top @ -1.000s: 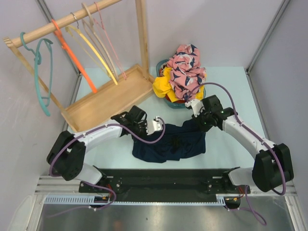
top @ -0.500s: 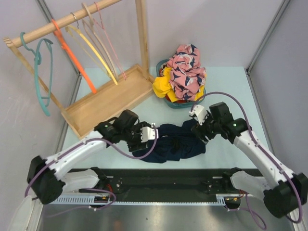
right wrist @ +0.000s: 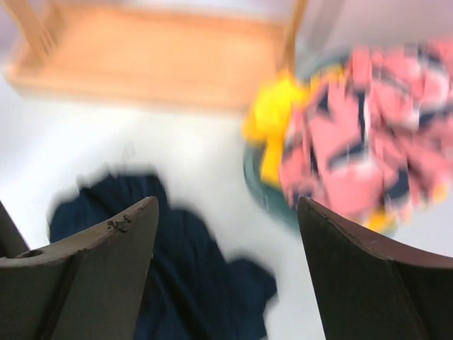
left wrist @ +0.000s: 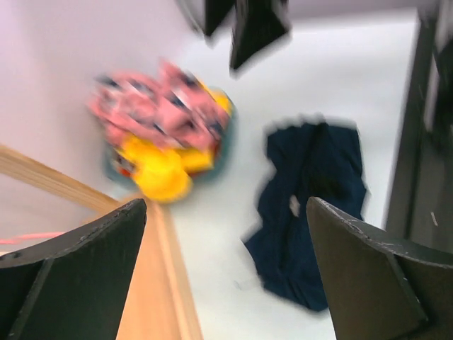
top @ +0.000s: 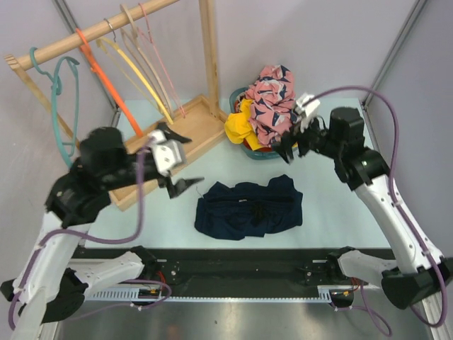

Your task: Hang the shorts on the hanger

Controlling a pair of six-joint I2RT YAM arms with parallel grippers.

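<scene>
The shorts [top: 248, 207] lie crumpled on the table [top: 333, 212] near the front edge, between the 2 arms, and nothing touches them. The hanger [top: 170, 78] hangs on the wooden rack [top: 209, 49] at back left, well apart. The left gripper [top: 180, 161] and right gripper [top: 291, 145] hover high above the table w/ jaws spread wide, nothing in them. The fabric looks soft, light and limp, so it probably sags and folds when lifted; it is not fragile. The best hold is likely the elastic waistband, approx. at its 2 ends, one gripper each, so the legs hang free.
</scene>
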